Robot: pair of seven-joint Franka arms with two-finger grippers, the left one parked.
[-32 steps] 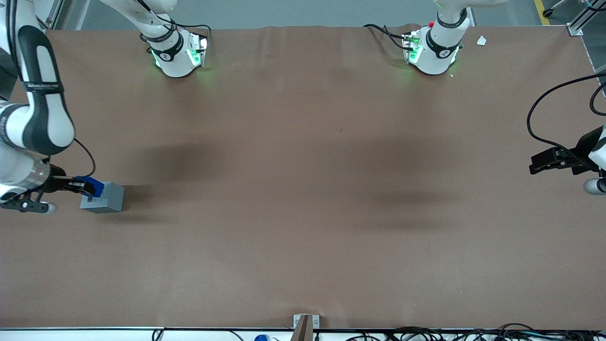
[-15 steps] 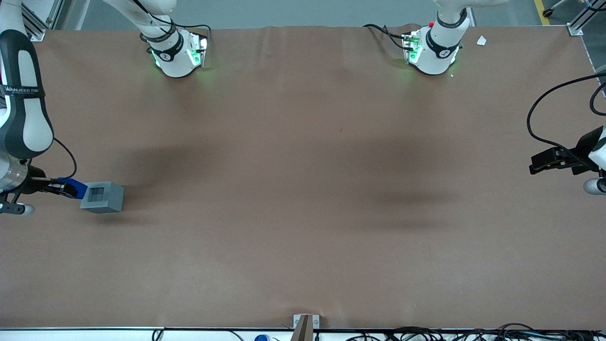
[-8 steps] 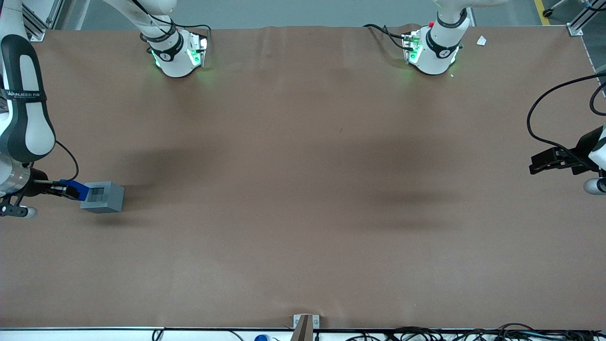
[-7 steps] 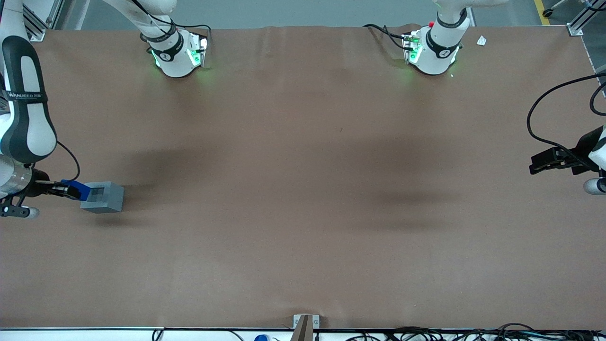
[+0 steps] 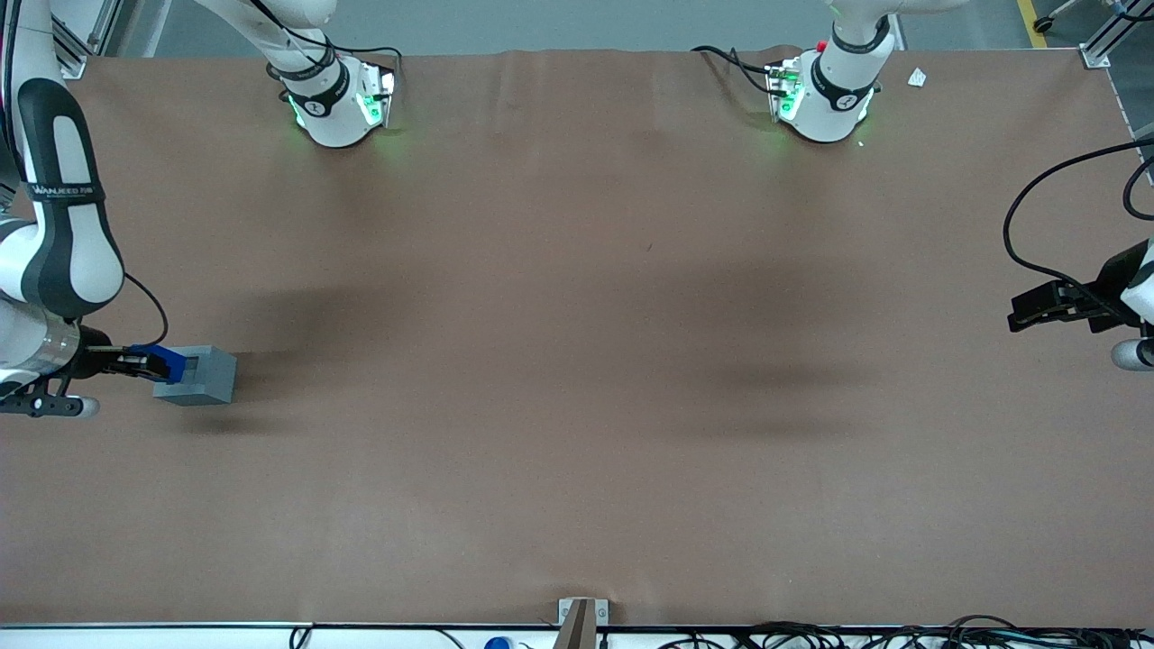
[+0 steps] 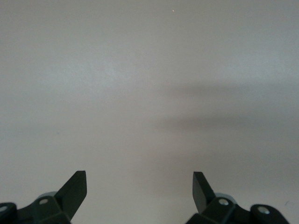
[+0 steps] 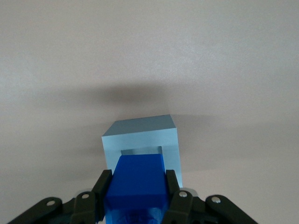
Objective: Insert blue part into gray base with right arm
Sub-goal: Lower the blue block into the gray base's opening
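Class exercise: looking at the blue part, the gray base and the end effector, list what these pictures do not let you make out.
- Blue part: its stud end is hidden by its own body, right wrist view.
- Gray base: recess covered by the blue part, front view.
- End effector: shut on the blue part; its body is cut off by the picture's edge.

The blue part (image 5: 171, 362), a small bright blue block, is clamped between the two black fingers of the right arm's (image 5: 56, 243) tool (image 5: 144, 364), poised over the edge of the gray base (image 5: 204, 376). That light gray cube sits flat on the desk, toward the working arm's end, its square top recess partly covered by the block.
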